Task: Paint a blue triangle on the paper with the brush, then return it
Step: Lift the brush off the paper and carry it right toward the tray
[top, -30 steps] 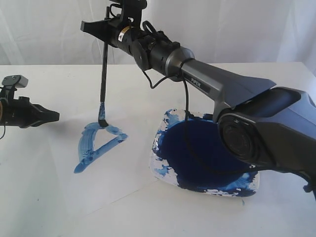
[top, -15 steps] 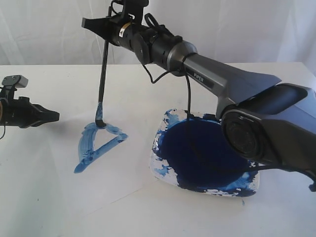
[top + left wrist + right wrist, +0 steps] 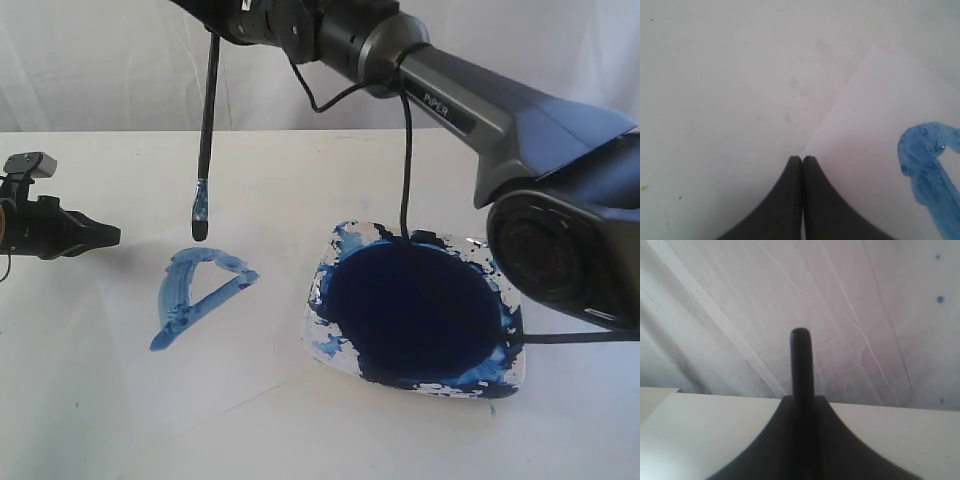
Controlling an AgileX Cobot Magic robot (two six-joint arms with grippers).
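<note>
Brush (image 3: 207,120) hangs near-upright in the air. Its blue-stained tip is lifted clear of the blue triangle (image 3: 178,292), near the far corner and not touching. Right gripper (image 3: 801,399) has its jaws pinched on the upper handle, which fills the narrow gap. Triangle lies on the paper (image 3: 235,340), a white sheet on the white surface (image 3: 110,160). Paint dish (image 3: 328,346) with a dark navy pool sits just beside the paper, on the right arm's side. Left gripper (image 3: 104,236) sits low near the paper's edge, jaws pressed together, holding nothing.
</note>
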